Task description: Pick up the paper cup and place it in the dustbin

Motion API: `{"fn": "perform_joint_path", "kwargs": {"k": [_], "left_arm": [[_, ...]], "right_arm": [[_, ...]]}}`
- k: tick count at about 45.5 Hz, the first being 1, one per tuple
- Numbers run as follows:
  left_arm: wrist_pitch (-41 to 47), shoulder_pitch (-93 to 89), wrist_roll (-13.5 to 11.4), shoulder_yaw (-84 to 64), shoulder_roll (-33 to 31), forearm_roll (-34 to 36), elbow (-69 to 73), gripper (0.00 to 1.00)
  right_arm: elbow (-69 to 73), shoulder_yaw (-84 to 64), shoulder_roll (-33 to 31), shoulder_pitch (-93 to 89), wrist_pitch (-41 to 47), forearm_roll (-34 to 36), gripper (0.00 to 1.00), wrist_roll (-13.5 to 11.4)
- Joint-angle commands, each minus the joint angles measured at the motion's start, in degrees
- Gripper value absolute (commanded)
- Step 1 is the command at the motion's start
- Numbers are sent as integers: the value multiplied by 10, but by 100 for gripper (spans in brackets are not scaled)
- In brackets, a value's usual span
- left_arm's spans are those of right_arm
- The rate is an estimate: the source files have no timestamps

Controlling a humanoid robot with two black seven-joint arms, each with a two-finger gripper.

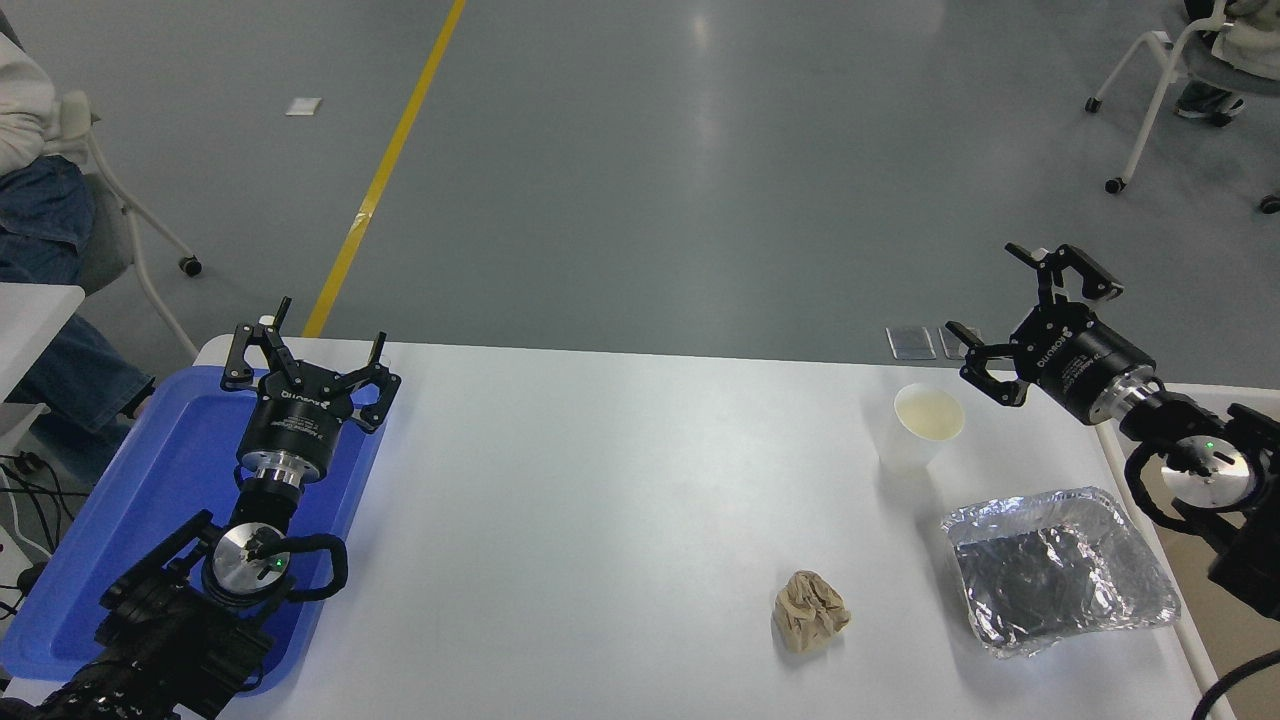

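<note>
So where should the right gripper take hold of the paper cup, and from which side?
Probably across the side wall just below the rim, coming from the right. The paper cup stands upright, its mouth open, and the right gripper, open, hangs just to its right.

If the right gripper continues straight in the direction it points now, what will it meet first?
Probably nothing. The right gripper, open, points up-left in the picture, toward the far table edge. The paper cup stands below-left of that line, apart from the fingers, so the way looks free, though depth is unclear.
</note>
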Motion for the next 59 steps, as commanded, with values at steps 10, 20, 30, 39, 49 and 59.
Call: {"fn": "perform_joint_path", "kwargs": {"k": [10, 20, 30, 39, 49, 59], "left_arm": [[0, 0, 0, 0, 0, 0, 0, 100], [0, 0, 0, 1, 0, 0, 0, 100], [0, 0, 1, 1, 0, 1, 0, 100], [0, 0, 1, 1, 0, 1, 0, 100], [0, 0, 1, 1, 1, 1, 0, 100], [0, 0, 1, 2, 1, 1, 0, 100]], "right_arm": [[115, -16, -74, 58, -76, -133, 100, -5], [139, -187, -89, 169, -106, -141, 100, -4], [170, -363, -107, 289, -116, -139, 100, -4], [214, -490, -124, 391, -117, -143, 100, -4], [298, -681, -121, 541, -115, -149, 100, -3], [381, -820, -93, 649, -114, -177, 100, -4]]}}
